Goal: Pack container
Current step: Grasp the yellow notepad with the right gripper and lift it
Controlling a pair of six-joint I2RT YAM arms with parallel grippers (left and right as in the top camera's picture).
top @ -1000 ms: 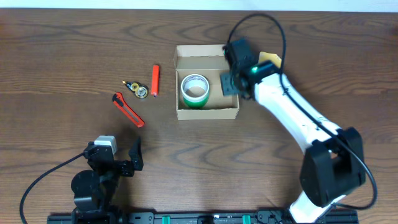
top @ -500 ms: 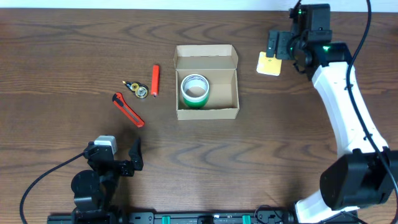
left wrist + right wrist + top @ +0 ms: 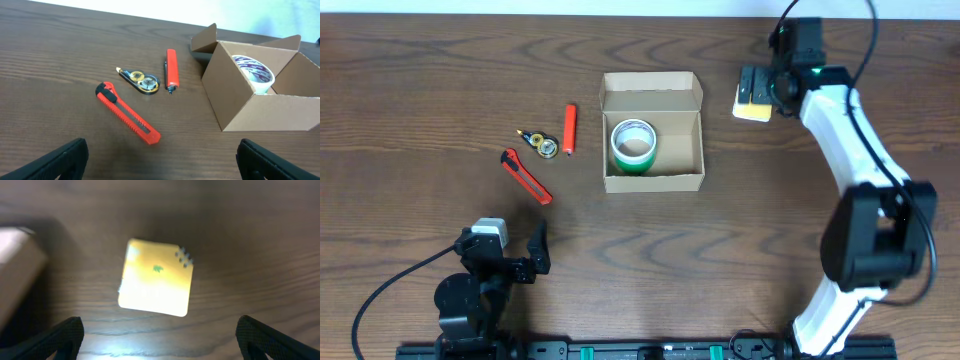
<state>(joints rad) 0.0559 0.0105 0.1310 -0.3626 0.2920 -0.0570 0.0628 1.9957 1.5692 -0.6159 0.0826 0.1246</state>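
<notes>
"What's changed?"

"The right hand has left the container and swung out over the yellow pad. Its fingers are spread wide, and the pad lies on the counter beneath and between them. The container now sits off to that hand's left, with a roll of tape inside."

"So the pad goes in next?"

"Likely. The left hand is spread too and holds nothing."
</notes>
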